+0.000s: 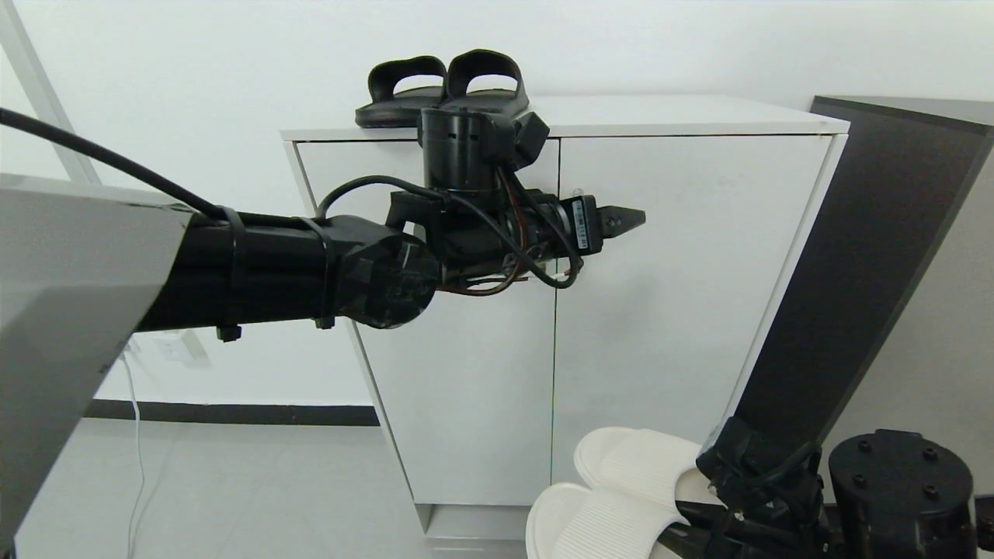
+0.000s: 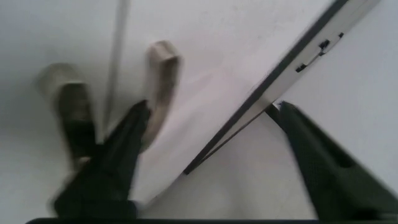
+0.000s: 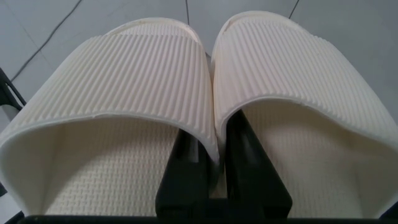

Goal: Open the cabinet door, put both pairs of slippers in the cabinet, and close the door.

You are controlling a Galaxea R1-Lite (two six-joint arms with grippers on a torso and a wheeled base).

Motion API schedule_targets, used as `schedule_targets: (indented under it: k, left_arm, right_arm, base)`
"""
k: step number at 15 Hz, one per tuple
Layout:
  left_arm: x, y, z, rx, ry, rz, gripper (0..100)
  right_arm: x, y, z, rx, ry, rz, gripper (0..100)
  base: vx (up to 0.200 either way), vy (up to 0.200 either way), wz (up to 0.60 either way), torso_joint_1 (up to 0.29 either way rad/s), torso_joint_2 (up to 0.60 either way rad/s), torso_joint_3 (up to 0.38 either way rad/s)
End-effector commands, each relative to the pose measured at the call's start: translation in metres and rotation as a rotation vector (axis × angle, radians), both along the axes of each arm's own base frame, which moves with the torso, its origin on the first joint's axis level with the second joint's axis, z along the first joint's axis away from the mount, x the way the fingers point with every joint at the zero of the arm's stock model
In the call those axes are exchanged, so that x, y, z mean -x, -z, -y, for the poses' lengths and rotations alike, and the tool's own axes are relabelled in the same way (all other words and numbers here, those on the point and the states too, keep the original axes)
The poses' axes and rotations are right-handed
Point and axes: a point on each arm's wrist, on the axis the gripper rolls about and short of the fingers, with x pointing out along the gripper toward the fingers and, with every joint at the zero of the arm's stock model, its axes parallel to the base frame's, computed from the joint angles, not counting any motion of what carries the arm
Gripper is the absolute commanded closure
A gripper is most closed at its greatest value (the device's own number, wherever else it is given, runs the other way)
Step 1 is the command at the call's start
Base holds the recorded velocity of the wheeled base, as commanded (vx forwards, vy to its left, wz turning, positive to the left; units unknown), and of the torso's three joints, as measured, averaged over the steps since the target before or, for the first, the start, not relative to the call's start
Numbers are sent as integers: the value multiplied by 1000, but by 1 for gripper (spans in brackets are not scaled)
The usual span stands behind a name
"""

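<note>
At cabinet [image 1: 668, 310] foot, right end effector [image 3: 212, 140] tight on cream slippers [image 3: 124, 74].

2 black slippers [image 1: 474, 97] lie atop white cabinet [image 1: 683, 112].

The left arm is held out level, forearm crossing from the robot's left toward the middle, its gripper [image 1: 630, 220] pointing sideways with fingers [image 2: 112, 168] spread wide. The right arm sits low on the robot's right, its gripper [image 3: 210, 180] clamped on the cream slippers [image 3: 124, 81].
</note>
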Motion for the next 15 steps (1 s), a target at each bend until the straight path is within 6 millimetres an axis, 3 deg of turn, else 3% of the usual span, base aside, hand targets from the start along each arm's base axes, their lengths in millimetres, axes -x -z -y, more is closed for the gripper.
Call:
schedule_targets:
  k: [1,6,12,15]
  left_arm:
    - [0,2,0,0,3,-7,100]
    - [12,0,-6,-5,51,-21,100]
    - [59,-5,-17,-25,129,-43,100]
    - [80,-11,-33,-25,132,-43,100]
  right_arm:
    - [2,1,1,3,-5,-2,100]
    - [10,3,6,-14,-97,-37,100]
    - [20,1,13,-27,-176,-38,100]
    - [21,3,13,-2,-193,-18,100]
  base:
    - [0,0,0,0,0,0]
    - [0,0,0,0,0,0]
    - [0,0,0,0,0,0]
    - [0,0,0,0,0,0]
